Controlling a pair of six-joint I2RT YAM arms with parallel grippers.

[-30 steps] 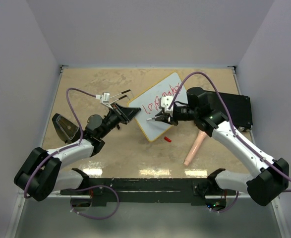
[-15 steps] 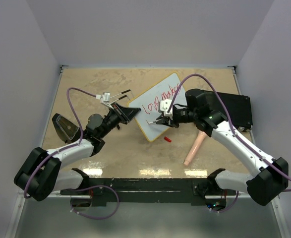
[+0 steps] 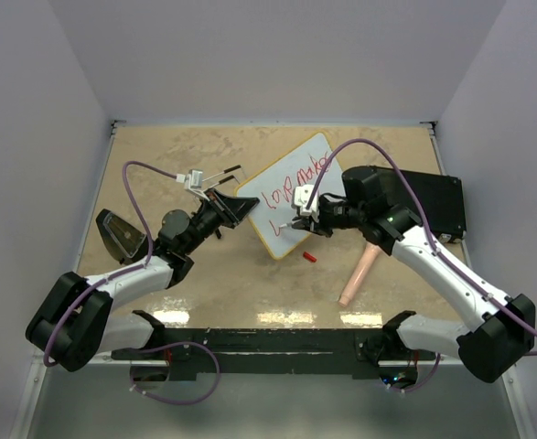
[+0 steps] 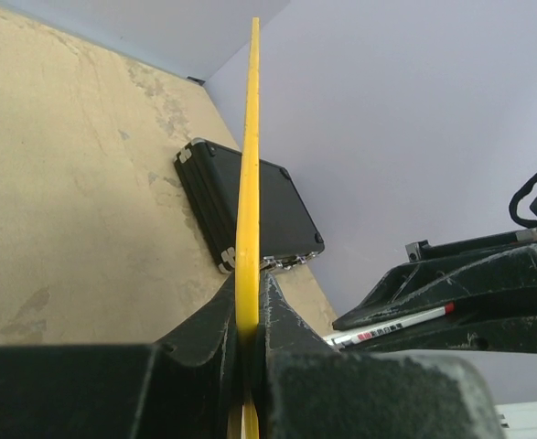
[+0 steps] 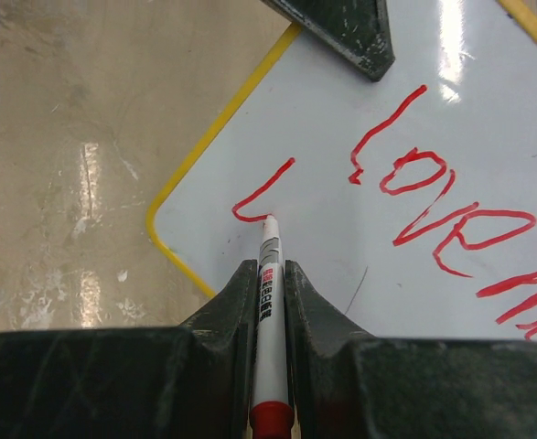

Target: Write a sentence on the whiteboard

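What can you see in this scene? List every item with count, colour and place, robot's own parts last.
table: one, beige, beneath everything
whiteboard: one, white with yellow rim, middle of table
sentence: one, red, on the whiteboard
marker: one, white with red end, tip on the whiteboard
cap: one, red, beside the whiteboard
stick: one, pink, right of the cap
case: one, black, right side of table
wedge-shaped object: one, black, left side of table
left gripper: one, black, shut on the whiteboard's edge
right gripper: one, black, shut on the marker
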